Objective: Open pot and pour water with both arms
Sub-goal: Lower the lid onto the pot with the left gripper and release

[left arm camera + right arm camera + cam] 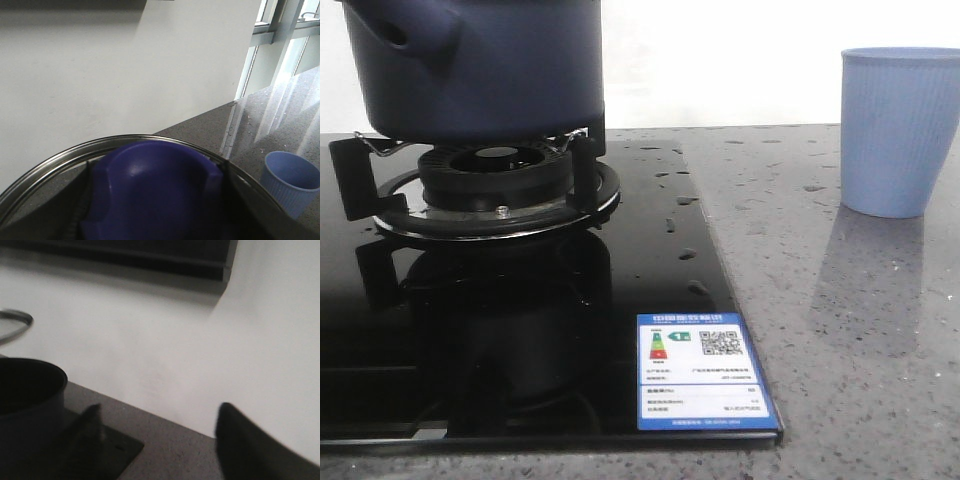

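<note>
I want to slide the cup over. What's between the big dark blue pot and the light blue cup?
In the front view, only wet black glass hob and bare speckled grey counter.

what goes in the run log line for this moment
pot: on burner, uncovered | lid: at left gripper, grip hidden | right gripper: open, empty, beside pot | cup: upright on counter

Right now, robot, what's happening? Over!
Left gripper holding lid. Right gripper open, empty. Pot on burner, uncovered. Cup stands apart, nothing blocking.
</note>
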